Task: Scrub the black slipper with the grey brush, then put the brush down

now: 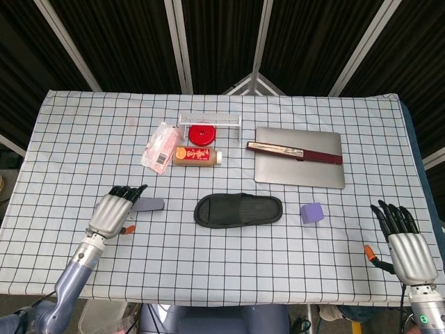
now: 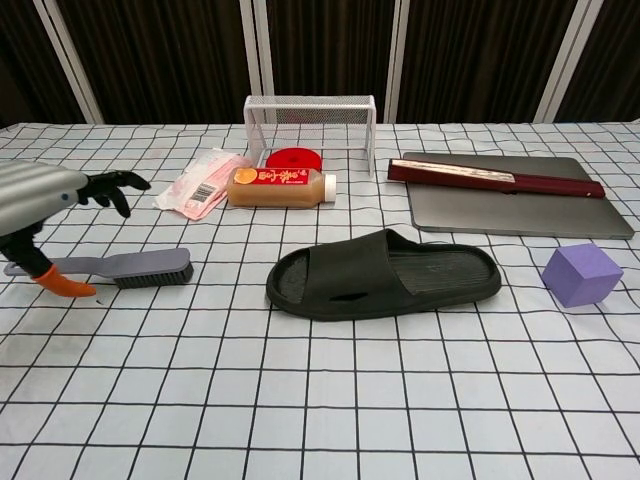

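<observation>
Brush (image 2: 118,267) handle visible only at chest (head view: covered by spread, empty left hand (image 1: 112,209)).

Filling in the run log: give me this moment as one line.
phase: reach | left hand: open over grey brush handle | right hand: open, idle | black slipper: untouched

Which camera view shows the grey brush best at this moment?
The chest view: the grey brush shows its bristles and most of its handle. In the head view the left hand covers the handle, leaving only the brush's head visible.
</observation>
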Motion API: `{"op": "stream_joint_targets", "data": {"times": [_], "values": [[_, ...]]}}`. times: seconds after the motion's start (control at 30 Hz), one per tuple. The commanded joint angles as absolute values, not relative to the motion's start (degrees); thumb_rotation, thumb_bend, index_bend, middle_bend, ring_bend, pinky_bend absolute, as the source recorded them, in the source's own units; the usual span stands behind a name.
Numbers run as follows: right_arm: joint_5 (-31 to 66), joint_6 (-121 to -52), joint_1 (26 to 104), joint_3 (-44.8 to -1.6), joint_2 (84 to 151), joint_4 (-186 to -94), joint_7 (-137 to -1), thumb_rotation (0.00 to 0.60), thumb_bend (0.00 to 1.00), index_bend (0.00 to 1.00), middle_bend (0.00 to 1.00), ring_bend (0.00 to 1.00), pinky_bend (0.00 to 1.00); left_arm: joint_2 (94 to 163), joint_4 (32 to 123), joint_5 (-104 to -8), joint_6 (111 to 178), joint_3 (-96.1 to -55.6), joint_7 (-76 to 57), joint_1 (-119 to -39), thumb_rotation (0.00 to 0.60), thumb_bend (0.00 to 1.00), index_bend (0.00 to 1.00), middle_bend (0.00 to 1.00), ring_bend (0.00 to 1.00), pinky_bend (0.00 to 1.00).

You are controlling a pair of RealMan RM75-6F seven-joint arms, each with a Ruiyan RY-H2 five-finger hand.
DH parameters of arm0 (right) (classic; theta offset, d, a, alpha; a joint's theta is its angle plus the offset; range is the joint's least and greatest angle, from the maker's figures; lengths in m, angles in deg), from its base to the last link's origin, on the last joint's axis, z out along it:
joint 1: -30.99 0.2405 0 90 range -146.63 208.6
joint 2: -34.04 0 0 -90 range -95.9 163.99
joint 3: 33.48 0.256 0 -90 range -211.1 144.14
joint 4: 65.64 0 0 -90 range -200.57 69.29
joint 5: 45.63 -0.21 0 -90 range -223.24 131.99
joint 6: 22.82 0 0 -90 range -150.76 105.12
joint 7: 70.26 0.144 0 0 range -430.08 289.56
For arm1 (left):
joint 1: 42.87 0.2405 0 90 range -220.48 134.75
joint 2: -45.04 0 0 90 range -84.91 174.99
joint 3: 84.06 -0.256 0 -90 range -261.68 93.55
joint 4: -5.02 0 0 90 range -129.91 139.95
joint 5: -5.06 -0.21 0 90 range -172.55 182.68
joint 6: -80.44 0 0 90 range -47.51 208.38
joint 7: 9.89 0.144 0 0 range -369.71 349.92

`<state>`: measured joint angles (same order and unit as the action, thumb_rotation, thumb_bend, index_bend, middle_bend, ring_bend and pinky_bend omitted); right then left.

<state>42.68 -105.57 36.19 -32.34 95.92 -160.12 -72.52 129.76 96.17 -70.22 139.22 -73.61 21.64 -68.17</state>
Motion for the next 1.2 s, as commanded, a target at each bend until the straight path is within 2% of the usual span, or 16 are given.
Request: {"op": "stream_joint_targets", "data": {"times": [0.03, 0.47, 0.83, 1.2], "values": [[42.1, -105.5, 36.1, -32.1, 96.0, -159.9, -73.0, 0.524, 0.41, 0.00, 0.00, 0.00, 0.00, 132.8, 93.7, -67.3, 136.0, -72.4, 21.8, -71.4, 0.600, 0.25, 0.12, 0.27, 0.23, 0.22], [39.7, -105.2, 35.9, -31.1, 95.4, -160.0, -72.1, 0.523, 0.41, 0.00, 0.00, 0.00, 0.00, 133.0, 93.1, -64.0, 134.8, -73.1, 22.8, -73.7, 0.600, 0.31, 0.16, 0.30, 0.26, 0.24], [37.0, -104.5, 36.0, -30.1, 94.9, -160.3, -72.4, 0.523, 0.41, 0.00, 0.00, 0.00, 0.00, 133.0, 91.7, -57.9, 132.5, -73.5, 24.4, -76.0, 0.600, 0.31, 0.17, 0.30, 0.26, 0.25], [35.8, -104.1, 35.7, -30.1, 94.9, -161.1, -74.0, 0.524, 0.41, 0.00, 0.00, 0.00, 0.00, 132.6, 91.5, -55.8, 131.0, -74.3, 23.6, -77.8, 0.600, 0.33, 0.26, 0.36, 0.29, 0.31]]}}
